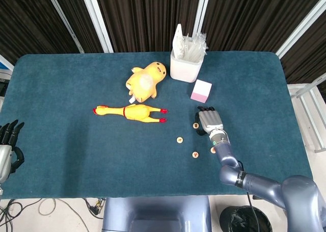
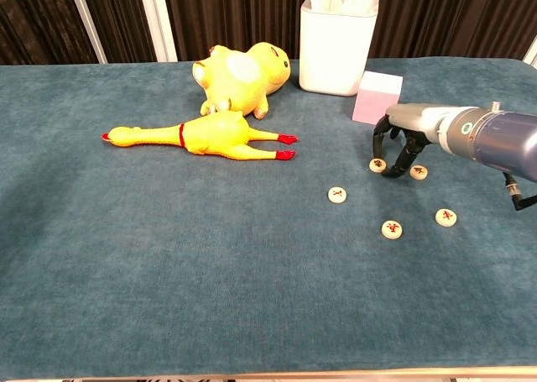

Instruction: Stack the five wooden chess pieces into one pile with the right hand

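Chess pieces lie flat and apart on the teal surface (image 2: pixel 168 256), none stacked, in the open stretch on the near side of the pink block (image 2: pixel 377 96): two (image 2: pixel 377 164) (image 2: pixel 418 172) just in front of it, one (image 2: pixel 337 195) further left, two (image 2: pixel 391 228) (image 2: pixel 446 217) nearer the front edge. The right hand (image 2: pixel 401 138) arches over the first two with fingers (image 2: pixel 393 165) curled down between them, apparently holding nothing, though I cannot tell whether they touch either. The left hand (image 1: pixel 7 146) is held above the left part of the table, fingers spread and empty.
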Controlling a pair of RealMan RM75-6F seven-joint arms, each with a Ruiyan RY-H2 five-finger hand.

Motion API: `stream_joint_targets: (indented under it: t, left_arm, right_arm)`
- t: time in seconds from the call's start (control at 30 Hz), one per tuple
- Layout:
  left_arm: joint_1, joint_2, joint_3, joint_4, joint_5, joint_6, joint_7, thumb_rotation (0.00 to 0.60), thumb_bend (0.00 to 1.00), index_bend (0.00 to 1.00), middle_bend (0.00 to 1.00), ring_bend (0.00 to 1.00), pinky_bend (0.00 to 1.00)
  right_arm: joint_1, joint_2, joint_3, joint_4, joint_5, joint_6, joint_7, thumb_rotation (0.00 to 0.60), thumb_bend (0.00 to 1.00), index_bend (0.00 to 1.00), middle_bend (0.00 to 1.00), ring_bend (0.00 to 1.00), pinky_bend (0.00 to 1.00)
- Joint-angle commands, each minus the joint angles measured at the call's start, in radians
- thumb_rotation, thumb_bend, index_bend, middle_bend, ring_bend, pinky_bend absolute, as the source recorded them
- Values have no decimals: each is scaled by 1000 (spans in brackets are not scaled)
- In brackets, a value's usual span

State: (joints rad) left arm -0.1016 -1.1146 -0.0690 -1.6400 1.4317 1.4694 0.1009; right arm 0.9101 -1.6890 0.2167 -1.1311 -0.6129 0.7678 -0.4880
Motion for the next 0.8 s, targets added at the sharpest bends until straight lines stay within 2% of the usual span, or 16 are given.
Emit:
stream_joint_targets:
  t: [0.03, 0.8]
  left_arm:
    - [0, 0, 0, -1, 1, 0, -3, 600, 824, 87, 0, 0, 0]
    - [0, 2, 1, -2, 0, -1, -2, 600, 824, 91, 0, 0, 0]
  right_arm:
    - [1, -1, 2, 1, -3, -2, 5, 600, 386, 482, 148, 182, 127]
    - [9, -12, 4, 24, 2, -22, 20, 600, 388, 521, 148, 183, 127]
